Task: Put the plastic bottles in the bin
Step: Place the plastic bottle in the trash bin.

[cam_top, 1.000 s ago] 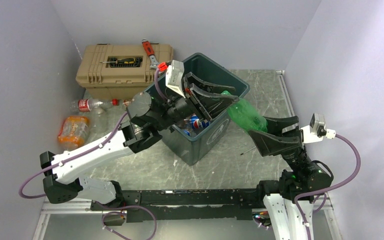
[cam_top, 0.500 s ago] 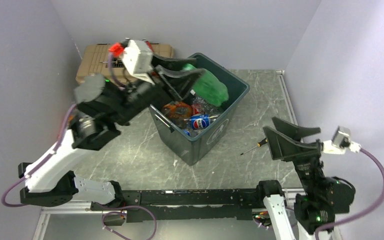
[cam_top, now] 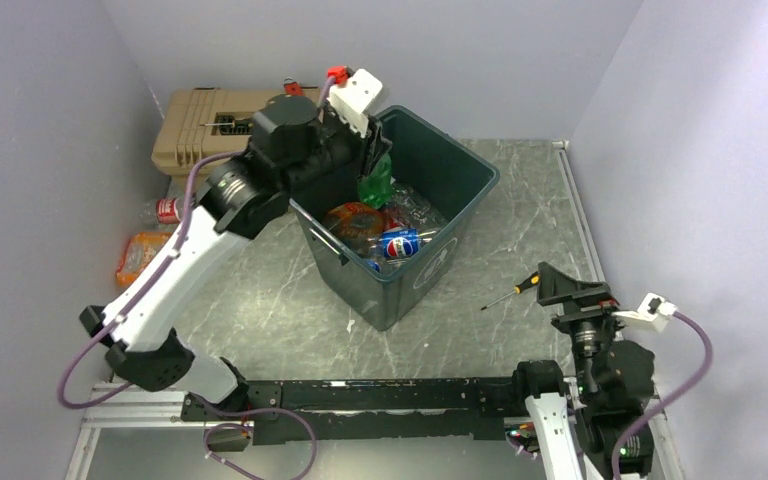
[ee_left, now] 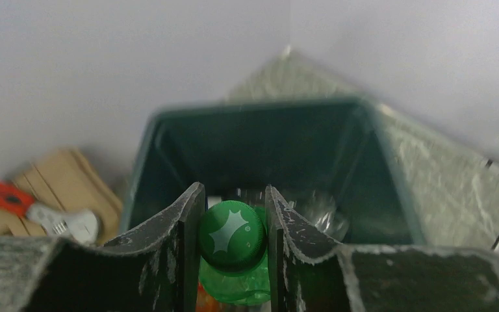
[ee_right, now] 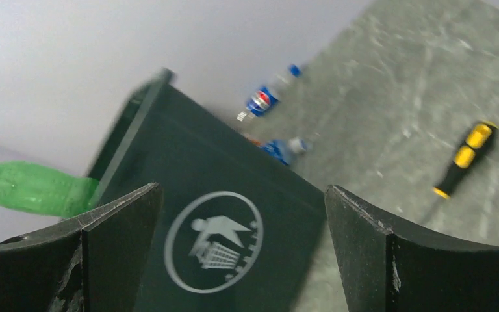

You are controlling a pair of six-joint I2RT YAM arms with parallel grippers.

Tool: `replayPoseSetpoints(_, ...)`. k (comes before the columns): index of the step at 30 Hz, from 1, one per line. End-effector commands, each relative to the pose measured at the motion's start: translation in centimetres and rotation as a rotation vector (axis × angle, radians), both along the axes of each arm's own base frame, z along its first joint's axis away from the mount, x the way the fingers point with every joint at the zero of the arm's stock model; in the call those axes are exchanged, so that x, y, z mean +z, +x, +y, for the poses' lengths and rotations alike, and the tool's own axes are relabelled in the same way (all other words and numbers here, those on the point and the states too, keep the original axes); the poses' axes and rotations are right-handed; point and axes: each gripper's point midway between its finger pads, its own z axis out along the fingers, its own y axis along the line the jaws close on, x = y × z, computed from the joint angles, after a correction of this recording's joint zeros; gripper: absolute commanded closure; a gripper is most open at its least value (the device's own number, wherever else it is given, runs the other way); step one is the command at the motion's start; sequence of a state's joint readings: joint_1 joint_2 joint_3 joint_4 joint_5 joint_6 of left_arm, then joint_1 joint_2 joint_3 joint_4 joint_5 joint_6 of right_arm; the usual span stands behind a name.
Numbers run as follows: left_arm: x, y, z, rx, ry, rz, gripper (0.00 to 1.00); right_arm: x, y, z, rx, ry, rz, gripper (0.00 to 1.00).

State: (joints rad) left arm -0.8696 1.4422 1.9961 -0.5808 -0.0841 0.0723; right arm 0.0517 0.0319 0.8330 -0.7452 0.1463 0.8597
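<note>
**A:** Over the far left corner of the bin (cam_top: 438, 265), what does the left pincer (cam_top: 372, 165) have?

**B:** A green bottle (cam_top: 376, 186), gripped at its top end. The wrist view shows the cap (ee_left: 232, 234) pinched between the two fingers (ee_left: 180, 224), with the body pointing down into the bin's opening.

**A:** And the right pincer (cam_top: 560, 285)?

**B:** Spread wide with nothing in it. It is held up in the air at the near right, well apart from the bin and near a screwdriver (cam_top: 508, 292) on the surface (cam_top: 290, 310).

**A:** How would you expect that bottle to handle?

**B:** Light, I'd say, and thin-walled. Squeezed at mid-body it would likely dent and slip, since the plastic looks smooth. The neck and cap should be the stiff part, so this hold looks sound to me. Released from here, it ought to fall beside the Pepsi bottle (cam_top: 398, 243) lying in the bin.

**A:** What's left outside?

**B:** At least two at the far left of the surface, beside the toolbox (cam_top: 210, 135): a red-capped bottle (cam_top: 170, 210) and, nearer, an orange-labelled bottle (cam_top: 145, 262) that looks crushed. I'd take those by the neck as well.
</note>
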Motion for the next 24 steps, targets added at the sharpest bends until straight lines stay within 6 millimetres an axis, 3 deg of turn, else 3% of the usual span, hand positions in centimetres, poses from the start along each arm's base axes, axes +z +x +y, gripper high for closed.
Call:
replayPoseSetpoints(1, -4.0, 1.0, -0.3, -0.080, -0.019, 0.188, 1.00, -4.9, 0.7, -0.9, -0.054, -0.003, 0.149, 0.00)
replayPoseSetpoints(6, -6.1, 2.3, -1.2, -0.071, -0.030, 0.271, 1.00, -8.1, 1.6, -0.6, -0.041, 0.009, 0.246, 0.00)
replayPoseSetpoints(9, -7.4, 2.7, -2.0, -0.080, -0.028, 0.312, 1.00, -8.5, 2.0, 0.0, -0.009, 0.012, 0.253, 0.00)
replayPoseSetpoints(10, -7.7, 2.7, -2.2, -0.079, -0.030, 0.327, 0.94, -8.6, 2.1, 0.1, -0.008, 0.015, 0.254, 0.00)
replayPoseSetpoints(12, -8.1, 2.7, -2.5, -0.084, -0.033, 0.346, 0.62, -8.7, 2.2, 0.0, -0.013, 0.014, 0.258, 0.00)
replayPoseSetpoints(13, -8.0, 2.8, -2.4, -0.078, -0.038, 0.348, 0.38, -8.6, 2.2, 0.0, -0.010, 0.013, 0.257, 0.00)
replayPoseSetpoints(16, -7.0, 2.9, -1.7, -0.040, -0.067, 0.330, 0.06, -8.5, 2.2, 0.1, -0.006, 0.015, 0.252, 0.00)
replayPoseSetpoints(17, -6.1, 2.9, -1.2, -0.023, -0.084, 0.314, 0.01, -8.3, 2.2, 0.2, -0.003, 0.015, 0.248, 0.00)
replayPoseSetpoints(22, -2.5, 1.8, 2.0, 0.055, -0.177, 0.218, 0.00, -7.4, 2.3, 0.2, 0.000, 0.001, 0.227, 0.00)
replayPoseSetpoints(24, -1.1, 1.4, 4.3, 0.129, -0.221, 0.172, 0.00, -6.8, 2.3, 0.1, -0.003, -0.011, 0.212, 0.00)
